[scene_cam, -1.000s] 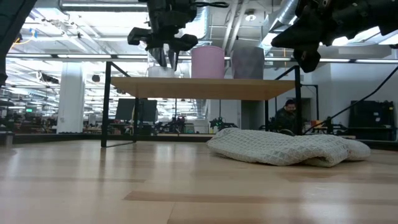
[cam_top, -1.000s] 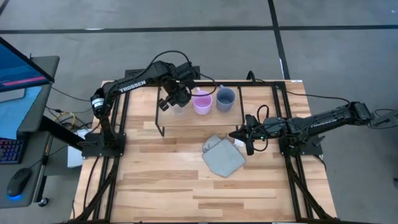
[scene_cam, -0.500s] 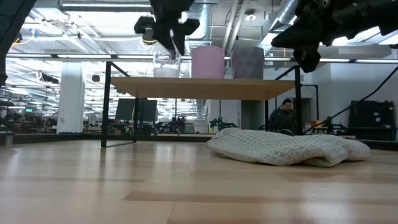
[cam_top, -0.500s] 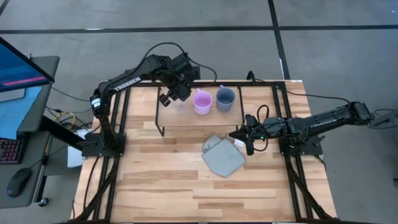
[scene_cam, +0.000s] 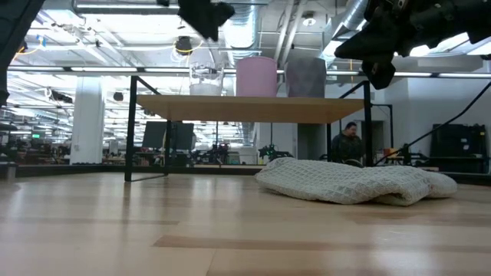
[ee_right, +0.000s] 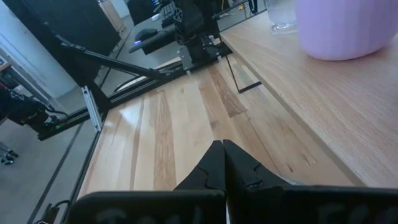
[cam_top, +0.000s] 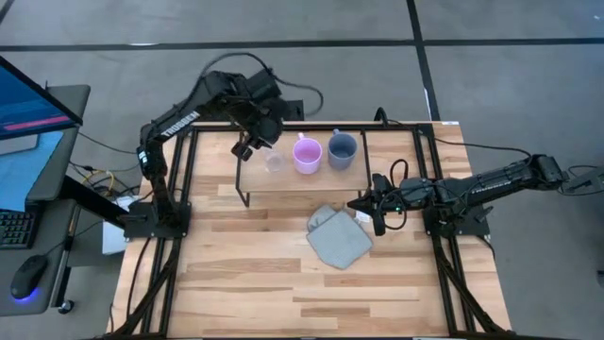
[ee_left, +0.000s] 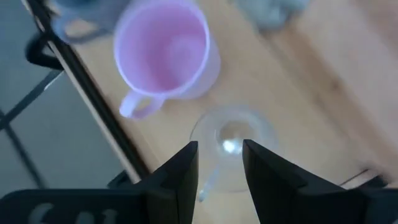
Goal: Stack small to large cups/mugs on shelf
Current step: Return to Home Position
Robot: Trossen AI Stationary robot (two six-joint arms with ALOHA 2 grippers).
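Note:
Three vessels stand in a row on the shelf (cam_top: 382,162), a light board on black wire legs. From left to right they are the clear glass cup (cam_top: 275,162), the pink-lilac mug (cam_top: 307,154) and the blue-grey mug (cam_top: 342,149). My left gripper (cam_top: 256,144) hovers open above the shelf's far left part, up above the clear cup (ee_left: 231,146), which shows between its fingers. My right gripper (cam_top: 357,202) is shut and hangs in the air just right of the grey-green cloth (cam_top: 338,238), near the shelf's front edge.
The grey-green cloth (scene_cam: 345,182) lies crumpled on the slatted tabletop in front of the shelf (scene_cam: 253,109). Black frame rails run along both sides of the table. A desk with a monitor stands off the table's left. A person shows in the room far behind.
My left gripper has risen above the clear glass cup. The cup stays standing on the shelf beside the pink mug. My right arm has kept still.

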